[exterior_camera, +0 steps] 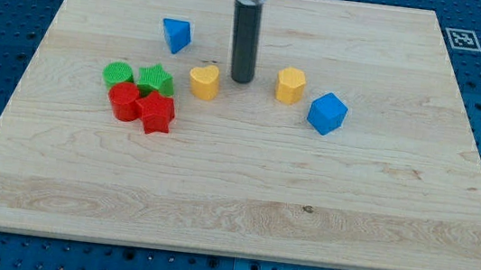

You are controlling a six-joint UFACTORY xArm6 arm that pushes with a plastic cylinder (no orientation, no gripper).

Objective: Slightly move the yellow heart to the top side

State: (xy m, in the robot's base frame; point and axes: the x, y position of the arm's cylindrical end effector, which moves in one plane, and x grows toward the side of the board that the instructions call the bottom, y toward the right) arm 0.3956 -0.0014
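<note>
The yellow heart lies on the wooden board, left of the board's middle and toward the view's top. My tip stands just to the heart's right, a small gap away and at about the same height in the view. The dark rod rises from it to the view's top edge.
A blue triangular block lies up-left of the heart. A green round block, a green star, a red round block and a red star cluster at its left. A yellow hexagon and a blue block lie right of my tip.
</note>
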